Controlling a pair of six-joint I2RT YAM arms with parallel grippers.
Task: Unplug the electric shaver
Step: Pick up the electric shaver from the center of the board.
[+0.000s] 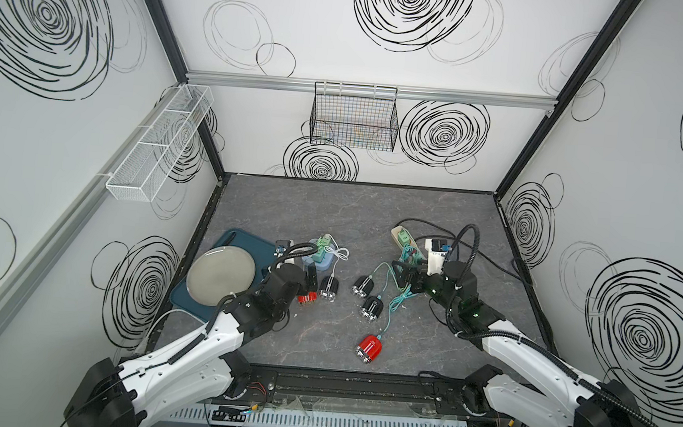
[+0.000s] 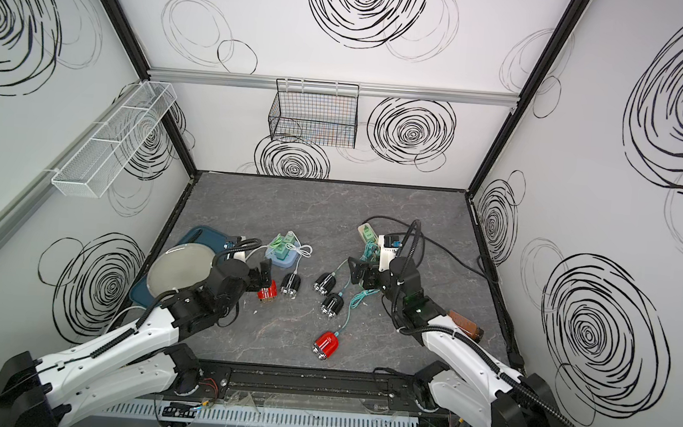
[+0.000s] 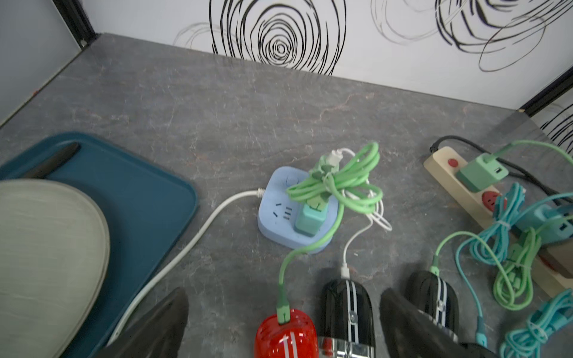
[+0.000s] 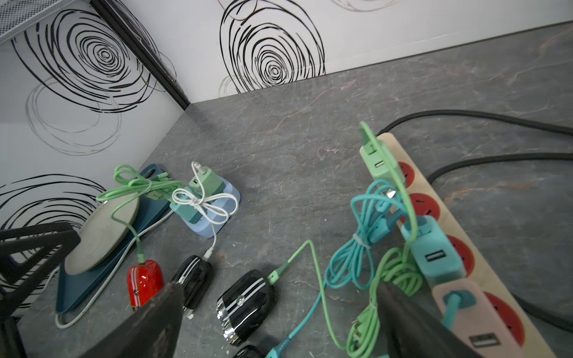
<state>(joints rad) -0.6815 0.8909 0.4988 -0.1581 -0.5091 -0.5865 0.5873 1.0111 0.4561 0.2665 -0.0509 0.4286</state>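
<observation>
Left wrist view: left gripper (image 3: 285, 297) spread wide over the red shaver (image 3: 285, 336), glossy with a white stripe. A green cable (image 3: 281, 279) is plugged into its end and runs ahead to the blue socket block (image 3: 273, 198). A black shaver (image 3: 345, 310) lies just beside it, also in the gap. Teal tray (image 3: 148, 198) with grey plate (image 3: 46, 248) sits to its left. Right gripper (image 4: 280, 288) is also spread, over a second black shaver (image 4: 245, 305), with the beige power strip (image 4: 392, 144) beside it. Both top views show five shavers: three black and two red, including a second red shaver (image 1: 370, 349). Two power strips.
</observation>
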